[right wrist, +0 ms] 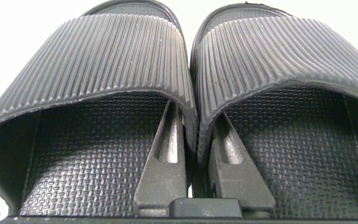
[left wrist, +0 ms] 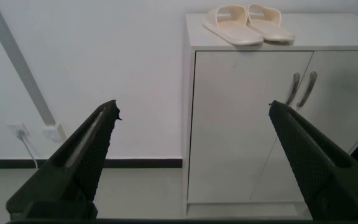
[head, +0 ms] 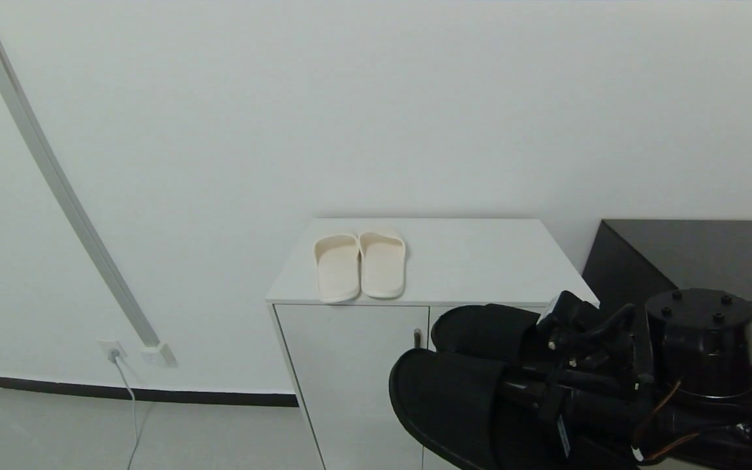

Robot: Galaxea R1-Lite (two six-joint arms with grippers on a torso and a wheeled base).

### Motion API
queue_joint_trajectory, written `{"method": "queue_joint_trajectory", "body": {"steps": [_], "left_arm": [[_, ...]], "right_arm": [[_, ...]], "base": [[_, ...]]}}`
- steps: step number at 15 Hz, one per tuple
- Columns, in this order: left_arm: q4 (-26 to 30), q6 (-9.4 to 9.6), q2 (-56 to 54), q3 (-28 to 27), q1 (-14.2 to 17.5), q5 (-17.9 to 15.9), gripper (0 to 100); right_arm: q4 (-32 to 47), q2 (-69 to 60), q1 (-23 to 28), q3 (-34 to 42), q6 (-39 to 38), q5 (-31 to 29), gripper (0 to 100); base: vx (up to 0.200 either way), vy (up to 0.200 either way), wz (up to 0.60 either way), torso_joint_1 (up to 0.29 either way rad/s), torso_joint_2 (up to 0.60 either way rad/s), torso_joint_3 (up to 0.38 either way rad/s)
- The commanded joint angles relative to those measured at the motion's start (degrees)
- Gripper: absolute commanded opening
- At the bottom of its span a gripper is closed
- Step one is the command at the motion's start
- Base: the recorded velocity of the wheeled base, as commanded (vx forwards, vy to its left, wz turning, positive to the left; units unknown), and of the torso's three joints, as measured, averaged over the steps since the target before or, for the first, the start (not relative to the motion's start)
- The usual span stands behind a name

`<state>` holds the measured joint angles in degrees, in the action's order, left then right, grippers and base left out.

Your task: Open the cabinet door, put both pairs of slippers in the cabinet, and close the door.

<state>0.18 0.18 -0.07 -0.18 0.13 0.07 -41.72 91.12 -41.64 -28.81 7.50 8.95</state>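
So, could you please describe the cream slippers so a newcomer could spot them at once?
Find the white cabinet against the wall, its doors shut. On its top, toward the robot's left, the cream slippers lie side by side. Unlike the black slippers gripped by the right gripper, they are pale and untouched.

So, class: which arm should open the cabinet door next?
Left. The left gripper is open and empty, facing the closed door's handles; the right gripper is shut on the black slippers.

We see the black slippers matt and rubbery, straps finely ribbed, footbeds pebbled. The cream slippers look smooth and matt. The cabinet shows smooth matt white panels, its handles dull metal.
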Motion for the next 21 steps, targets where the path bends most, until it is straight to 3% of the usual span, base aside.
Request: {"method": "queue_joint_trajectory", "body": {"steps": [1, 21], "left_arm": [[-0.01, -0.01, 0.07, 0.01, 0.04, 0.01, 100], [-0.01, 0.08, 0.07, 0.01, 0.04, 0.01, 100]], "right_arm": [[-0.03, 0.37, -0.02, 0.07, 0.06, 0.02, 0], [-3.28, 1.42, -0.02, 1.47, 0.94, -0.25, 0]], "base": [[0.0, 0.0, 0.0, -0.163, 0.37, 0.222], [0.0, 0.0, 0.0, -0.193, 0.5, 0.307]]}}
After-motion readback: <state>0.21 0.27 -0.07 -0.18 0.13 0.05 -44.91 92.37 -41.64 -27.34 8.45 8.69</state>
